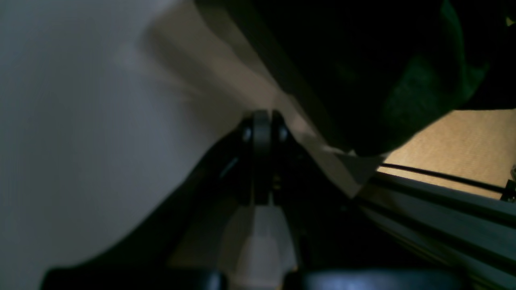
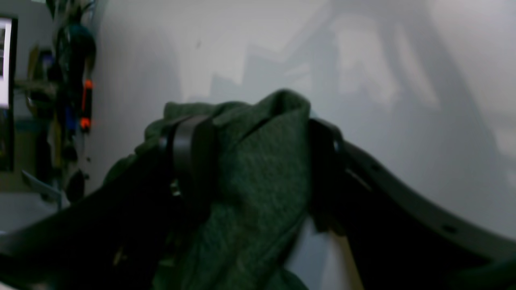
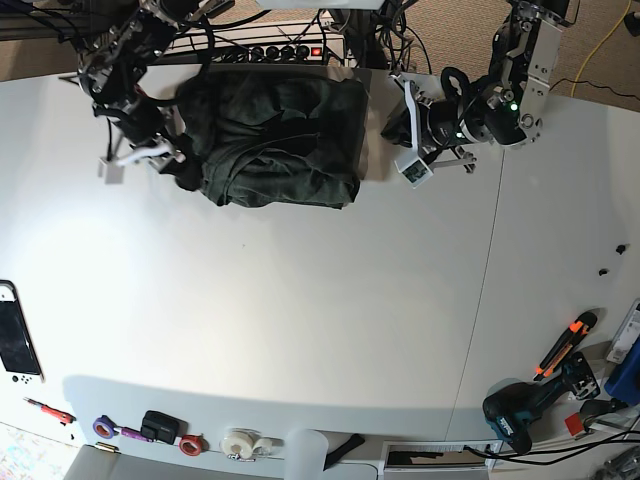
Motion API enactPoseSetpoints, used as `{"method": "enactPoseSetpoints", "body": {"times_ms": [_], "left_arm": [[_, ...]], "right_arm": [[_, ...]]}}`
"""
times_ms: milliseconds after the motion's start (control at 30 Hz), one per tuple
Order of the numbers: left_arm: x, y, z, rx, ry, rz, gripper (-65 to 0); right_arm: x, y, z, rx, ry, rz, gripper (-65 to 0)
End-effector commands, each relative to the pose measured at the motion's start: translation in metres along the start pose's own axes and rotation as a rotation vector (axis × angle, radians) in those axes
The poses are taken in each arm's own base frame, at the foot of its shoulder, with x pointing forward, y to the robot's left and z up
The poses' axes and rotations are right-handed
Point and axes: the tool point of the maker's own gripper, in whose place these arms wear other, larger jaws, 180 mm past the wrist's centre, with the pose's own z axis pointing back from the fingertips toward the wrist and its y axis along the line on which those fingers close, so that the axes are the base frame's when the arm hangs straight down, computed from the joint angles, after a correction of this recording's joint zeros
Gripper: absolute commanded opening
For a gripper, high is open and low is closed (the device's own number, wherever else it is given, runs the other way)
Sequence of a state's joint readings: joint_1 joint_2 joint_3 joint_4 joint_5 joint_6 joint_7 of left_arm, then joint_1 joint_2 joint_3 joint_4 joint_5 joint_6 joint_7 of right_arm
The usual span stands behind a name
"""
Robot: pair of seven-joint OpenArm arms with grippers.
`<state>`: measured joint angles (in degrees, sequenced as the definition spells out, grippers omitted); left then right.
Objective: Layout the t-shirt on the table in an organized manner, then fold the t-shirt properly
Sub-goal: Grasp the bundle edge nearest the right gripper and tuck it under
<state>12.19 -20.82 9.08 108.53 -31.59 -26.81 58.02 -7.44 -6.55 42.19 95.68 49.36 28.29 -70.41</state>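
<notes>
One garment is in play: the shirt (image 3: pixel 275 140), a soft dark-green knit lying bunched in a rumpled heap at the far edge of the table (image 3: pixel 300 320), near the power strip (image 3: pixel 285 50). It looks light and limp, so it will likely sag and drag rather than hold any shape, and the heathered knit should give fingers good purchase. A single pinch will probably lift only a fold, so hems, sleeve ends or shoulder seams look like the best places to take hold.

The right gripper (image 2: pixel 254 141) has its jaws standing wide with a thick bunch of cloth between them at the heap's side edge; the fabric fills the gap. The left gripper (image 1: pixel 262 129) is closed on nothing, hovering just off the table edge beside the other side of the heap, with a dark fold of shirt hanging close by in its wrist view.

Most of the tabletop toward the near side is bare, giving ample room to spread the shirt. The far edge is tight against it. Tape rolls (image 3: pixel 240 443), a drill (image 3: pixel 520 410) and a handheld console (image 3: pixel 18 340) sit well apart along the near and side edges.
</notes>
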Motion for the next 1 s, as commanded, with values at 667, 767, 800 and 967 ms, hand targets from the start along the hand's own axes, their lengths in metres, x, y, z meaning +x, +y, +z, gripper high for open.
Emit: {"method": "enactPoseSetpoints", "body": {"times_ms": [667,767,800,967], "left_arm": [[0.011,0.0,0.004,-0.004,-0.039,-0.01,-65.0],[0.011,0.0,0.004,-0.004,-0.041,-0.01,-65.0],[0.011,0.0,0.004,-0.004,-0.041,-0.01,-65.0],[0.011,0.0,0.004,-0.004,-0.041,-0.01,-65.0]], "right_arm": [[0.002,0.057,0.001,0.235,0.022,0.187,-62.1],[0.006,0.063,0.009,0.23,0.014,0.229,-62.1],[0.007,0.065,0.013,0.225,0.009,0.248,-62.1],[0.016,0.08,0.026,0.218,-0.009,0.339,-62.0]]}}
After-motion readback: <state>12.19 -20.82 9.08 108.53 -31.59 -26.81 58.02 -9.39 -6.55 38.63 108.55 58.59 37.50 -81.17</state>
